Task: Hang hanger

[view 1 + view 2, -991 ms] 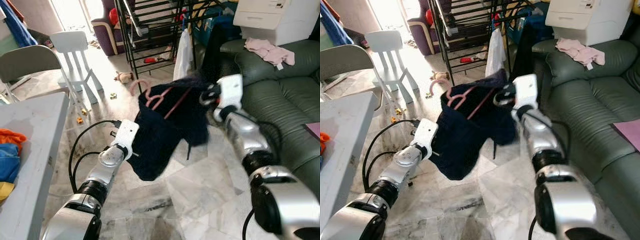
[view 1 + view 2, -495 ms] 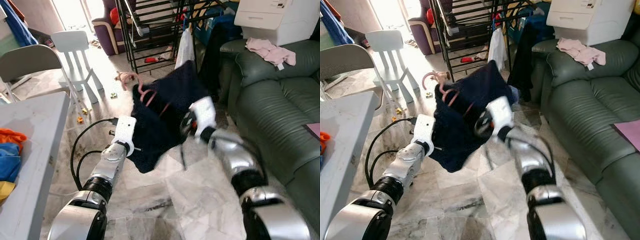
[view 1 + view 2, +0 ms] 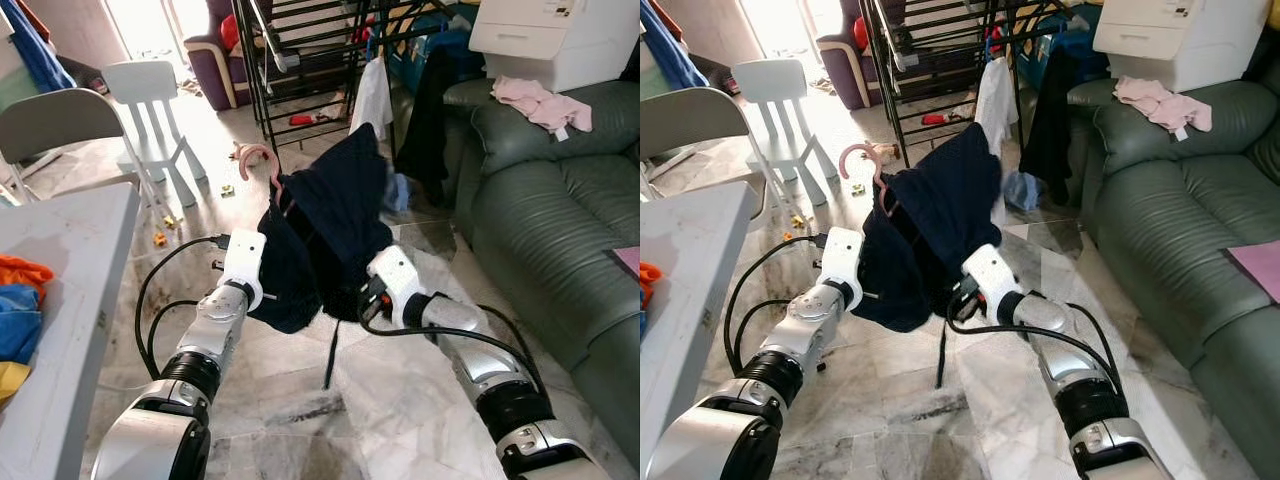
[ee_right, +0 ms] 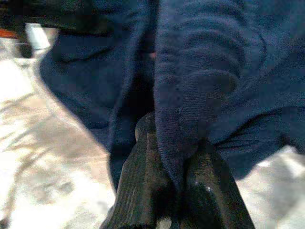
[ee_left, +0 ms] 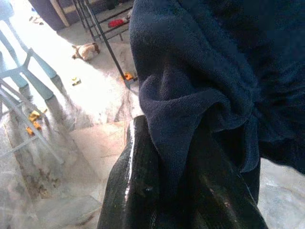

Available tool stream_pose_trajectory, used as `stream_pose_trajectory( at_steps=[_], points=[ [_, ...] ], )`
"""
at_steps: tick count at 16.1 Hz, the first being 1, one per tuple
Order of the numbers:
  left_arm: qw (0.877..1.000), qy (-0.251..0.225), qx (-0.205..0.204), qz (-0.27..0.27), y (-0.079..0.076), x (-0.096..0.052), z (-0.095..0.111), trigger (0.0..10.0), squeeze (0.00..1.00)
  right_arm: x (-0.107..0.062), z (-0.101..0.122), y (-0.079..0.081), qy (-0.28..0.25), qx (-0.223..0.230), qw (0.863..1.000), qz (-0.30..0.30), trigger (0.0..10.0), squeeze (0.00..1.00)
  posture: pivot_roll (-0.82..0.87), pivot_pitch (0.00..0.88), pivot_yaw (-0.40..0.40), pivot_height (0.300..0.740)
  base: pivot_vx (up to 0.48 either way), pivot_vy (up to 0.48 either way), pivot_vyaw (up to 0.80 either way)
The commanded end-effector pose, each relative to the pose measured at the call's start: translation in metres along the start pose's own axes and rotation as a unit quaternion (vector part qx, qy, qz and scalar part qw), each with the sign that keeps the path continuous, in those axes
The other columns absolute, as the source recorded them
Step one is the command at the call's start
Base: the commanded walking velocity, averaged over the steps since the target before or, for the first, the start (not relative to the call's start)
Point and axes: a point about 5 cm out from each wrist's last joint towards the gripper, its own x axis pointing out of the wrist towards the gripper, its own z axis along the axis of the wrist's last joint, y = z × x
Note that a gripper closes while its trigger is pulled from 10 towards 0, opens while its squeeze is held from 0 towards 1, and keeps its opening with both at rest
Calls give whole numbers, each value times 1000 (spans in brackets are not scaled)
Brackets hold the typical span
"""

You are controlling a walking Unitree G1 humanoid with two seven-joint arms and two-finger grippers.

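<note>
Dark navy garment on pink hanger held mid-air over marble floor, near black drying rack; left gripper and right gripper both clamped on garment's fabric

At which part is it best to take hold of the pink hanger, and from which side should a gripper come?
Probably the neck of the pink hanger, just below its hook. That part stands bare above the dark navy garment, which covers the rest. Coming from the robot's left seems easiest, since the cloth rises higher on the other side. Both the left gripper and the right gripper are shut on the garment.
</note>
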Motion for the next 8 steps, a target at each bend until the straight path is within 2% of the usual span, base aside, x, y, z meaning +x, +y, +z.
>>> stream_pose_trajectory(
  at_steps=[1, 2, 3, 4, 5, 6, 7, 8],
  points=[
    [998, -49, -2, 31, 19, -1, 18, 0, 0, -1, 4, -6, -6, -8, 1000, -25, 10000, 0, -130, 0, 88, 740, 0, 0, 0],
    [998, -52, -9, 33, 22, -3, 15, 0, 0, -3, 6, -8, -17, -8, 999, -46, 10000, 0, -130, 0, 91, 740, 0, 0, 0],
    [998, -54, -13, 35, 25, -6, 13, 706, 0, -5, 9, -11, -31, -11, 997, -63, 10000, 510, -130, 0, 91, 740, 0, 0, 0],
    [997, -56, -19, 43, 35, -13, 6, 1098, 0, -9, 15, -15, -59, -17, 995, -82, 10000, 1000, -123, 0, 86, 740, 0, 0, 0],
    [997, -53, -17, 48, 41, -17, 1, 1765, 0, -10, 18, -15, -68, -22, 994, -78, 10000, 1000, -118, 0, 80, 740, 0, 0, 0],
    [997, -39, -19, 63, 53, -22, -7, 2275, 0, -11, 22, -11, -82, -27, 995, -47, 10000, 1000, -116, 0, 76, 740, 0, 0, 0],
    [997, -41, -18, 64, 56, -24, -8, 1804, 0, -10, 24, -9, -85, -43, 995, -32, 10000, 1000, -116, 0, 72, 740, 0, 0, 0],
    [997, -45, -6, 59, 58, -24, -7, 1765, 0, -10, 27, -6, -90, -57, 994, -16, 10000, 1000, -116, 0, 72, 740, 0, 0, 0]
  ],
)
